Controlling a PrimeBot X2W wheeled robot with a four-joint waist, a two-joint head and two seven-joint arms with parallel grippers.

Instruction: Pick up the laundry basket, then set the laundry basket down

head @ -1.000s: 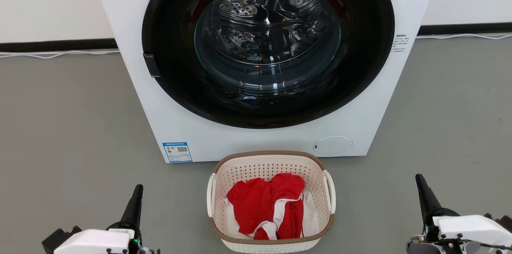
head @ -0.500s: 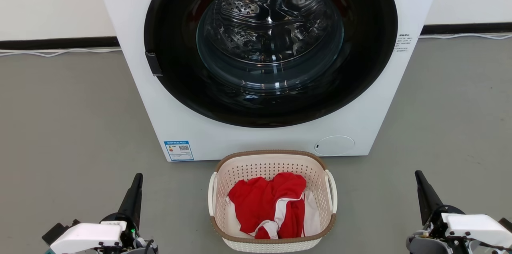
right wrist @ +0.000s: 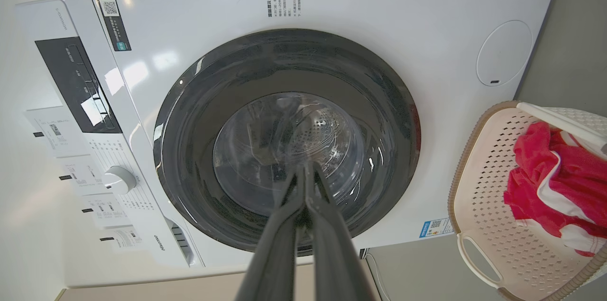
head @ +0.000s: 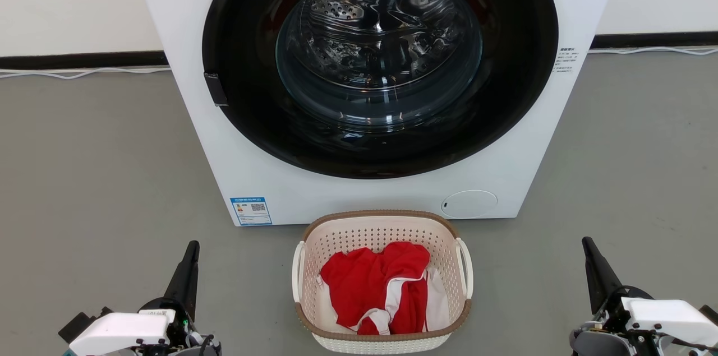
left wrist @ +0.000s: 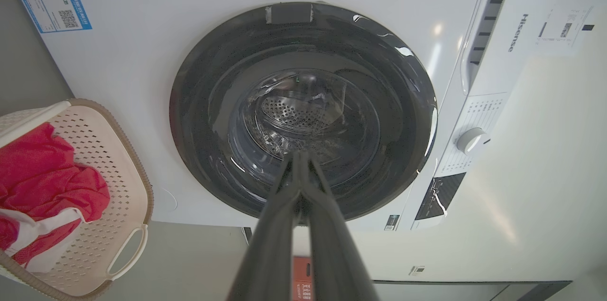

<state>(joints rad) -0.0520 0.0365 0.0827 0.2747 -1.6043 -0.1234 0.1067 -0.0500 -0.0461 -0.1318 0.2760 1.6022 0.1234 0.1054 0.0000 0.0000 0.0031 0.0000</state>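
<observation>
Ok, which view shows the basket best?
Head view: the basket sits in front of the washer, with its full rim, both handles and the red cloth inside all visible. The left wrist view catches part of it at the lower left edge, with both handles. The right wrist view catches part at the right edge, with both handles.

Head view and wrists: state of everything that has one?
laundry basket, upright on the floor, ungripped.
red-and-white clothing, crumpled inside the basket.
washer door, shut.
left gripper, shut, empty, clear of the basket's left side.
right gripper, shut, empty, clear of the basket's right side.
</observation>
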